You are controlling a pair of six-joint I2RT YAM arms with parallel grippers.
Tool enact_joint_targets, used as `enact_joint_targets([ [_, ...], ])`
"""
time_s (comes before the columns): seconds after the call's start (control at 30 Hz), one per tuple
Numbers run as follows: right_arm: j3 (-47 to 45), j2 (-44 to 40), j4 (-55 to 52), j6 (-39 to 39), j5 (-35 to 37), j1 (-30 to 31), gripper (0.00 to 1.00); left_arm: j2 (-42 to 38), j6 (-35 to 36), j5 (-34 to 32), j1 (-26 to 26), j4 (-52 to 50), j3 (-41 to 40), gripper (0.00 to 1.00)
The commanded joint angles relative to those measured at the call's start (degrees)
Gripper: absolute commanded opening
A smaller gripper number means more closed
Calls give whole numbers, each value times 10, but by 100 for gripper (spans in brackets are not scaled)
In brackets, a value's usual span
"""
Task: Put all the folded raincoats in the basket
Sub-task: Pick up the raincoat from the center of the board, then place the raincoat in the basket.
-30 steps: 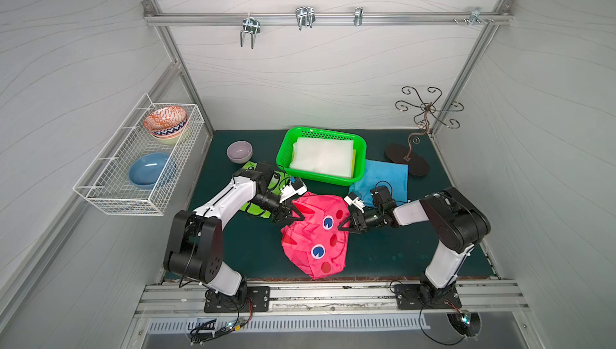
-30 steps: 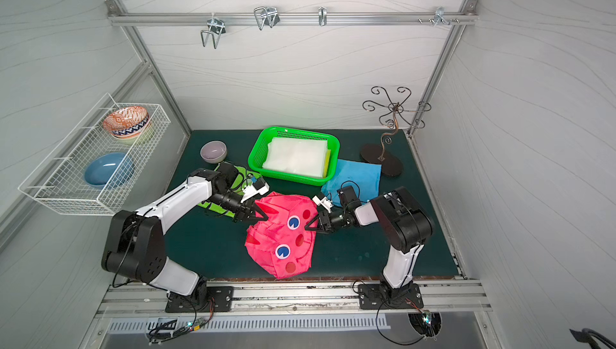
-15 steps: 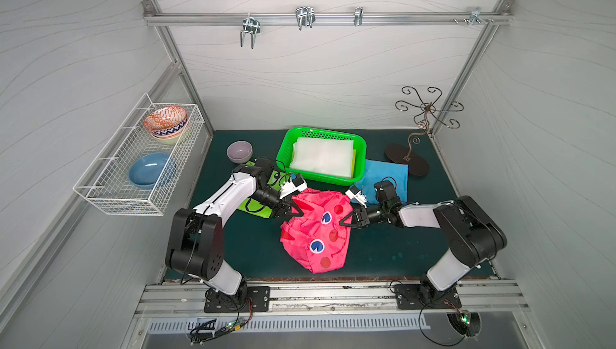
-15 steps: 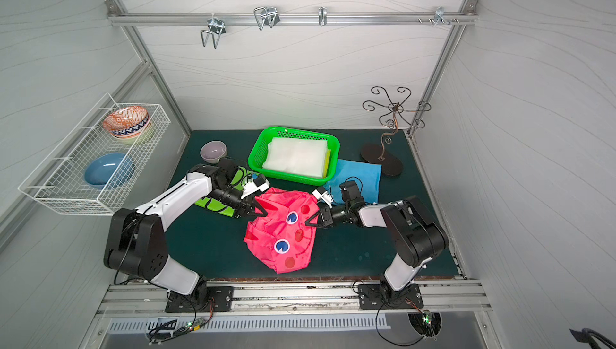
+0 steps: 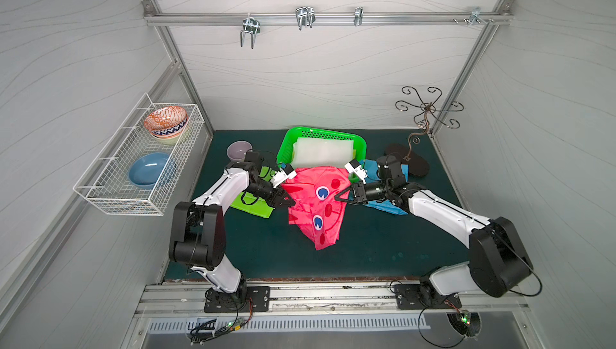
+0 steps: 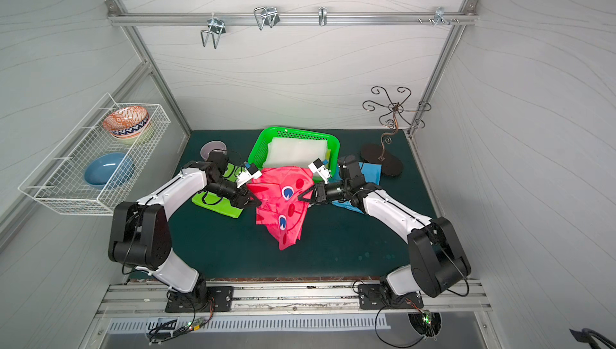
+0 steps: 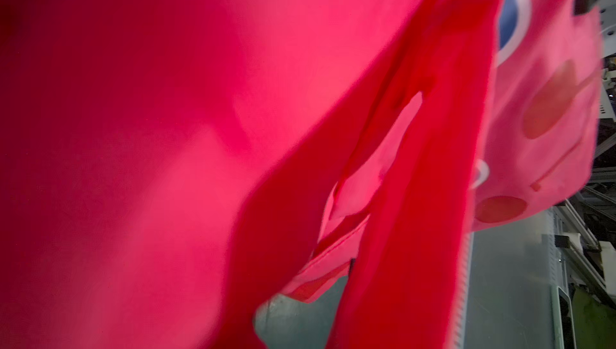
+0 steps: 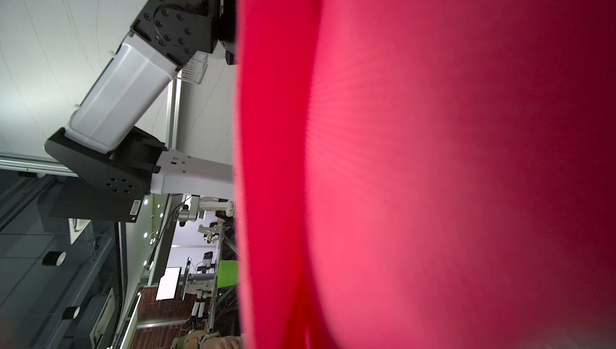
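The pink raincoat is hanging in thin, slick, floppy folds above the desk, its top edge overlapping the front rim of the green plastic mesh basket. Being light and limp, it is likely sagging wherever unsupported, so the hems are looking like the best hold. The right gripper is pinching its edge, fully closed. Whether the left gripper is gripping or parting, I cannot tell.

Both top views bright, even diffuse light, sharp; soft shadows on the dark tabletop, wide-angle bowing at the edges. Wrist views: raincoat fills the lens, blurred, glowing pink mid-frame, darkening toward one side; background behind it in better focus.
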Motion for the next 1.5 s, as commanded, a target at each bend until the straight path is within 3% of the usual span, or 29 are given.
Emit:
enact_joint_targets([
  [0.0, 55, 5, -44, 47, 45, 12, 0, -5, -9, -9, 26, 1, 3, 52],
  [0.23, 203, 26, -112, 105, 144, 36, 0, -48, 3, -12, 74, -28, 4, 54],
  [0.5, 342, 84, -123, 166, 273, 37, 0, -114, -8, 13, 76, -60, 31, 61],
  [0.9, 441, 225, 36, 241, 472, 34, 0, -147, -29, 2, 76, -18, 11, 63],
  [1.27, 663, 398, 103, 282, 608, 35, 0, -173, -36, -24, 76, 35, -55, 63],
  [1.37, 666, 422, 110, 314, 659, 35, 0, -172, -32, -30, 76, 43, -69, 63],
  [1.47, 595, 420, 159, 361, 716, 44, 0, -169, -25, -34, 76, 45, -78, 63],
])
